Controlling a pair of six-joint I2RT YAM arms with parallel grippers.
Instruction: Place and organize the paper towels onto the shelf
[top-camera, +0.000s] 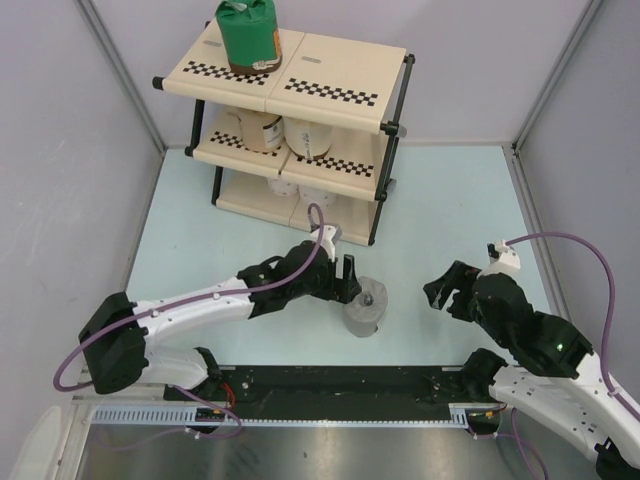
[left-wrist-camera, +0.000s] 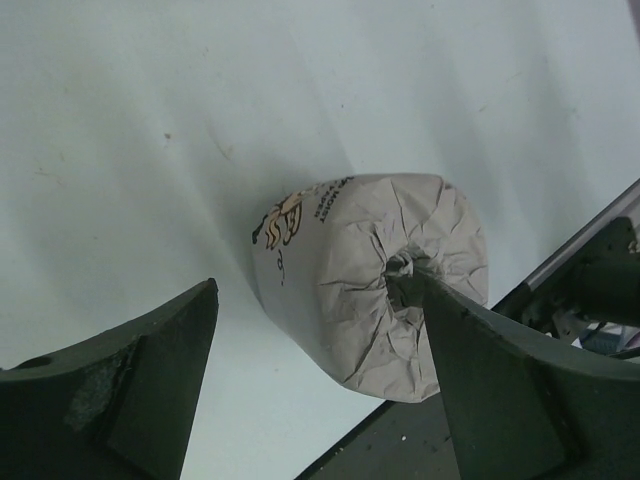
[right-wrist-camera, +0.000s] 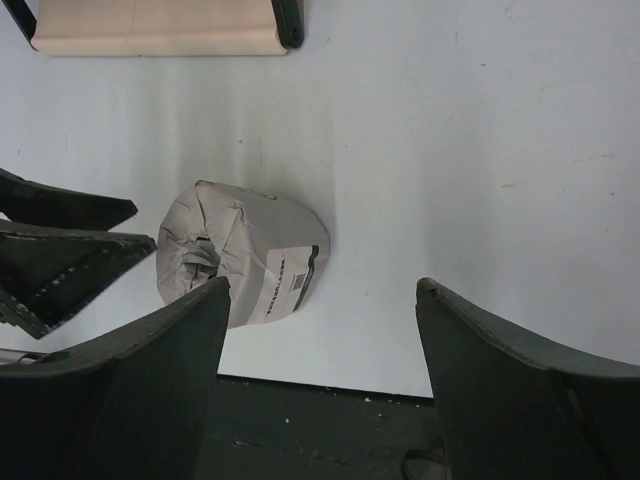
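A grey paper-wrapped roll of paper towels (top-camera: 366, 307) stands upright on the pale table near its front edge, also seen in the left wrist view (left-wrist-camera: 350, 290) and the right wrist view (right-wrist-camera: 245, 255). My left gripper (top-camera: 352, 280) is open at its left side. One fingertip (left-wrist-camera: 415, 290) sits at the roll's centre hole, while the other finger (left-wrist-camera: 190, 320) stands clear of it. My right gripper (top-camera: 445, 293) hangs open and empty to the roll's right. The shelf (top-camera: 330, 75) stands at the back. It holds a green roll (top-camera: 248, 38) on top, a tan roll (top-camera: 262, 130) and a white roll (top-camera: 310, 138) on the middle tier, and white rolls (top-camera: 300, 190) at the bottom.
A black rail (top-camera: 330, 385) runs along the table's near edge, just in front of the grey roll. Grey enclosure walls close in both sides and the back. Purple cables loop over both arms. The shelf's bottom panel (right-wrist-camera: 150, 35) shows at the top of the right wrist view.
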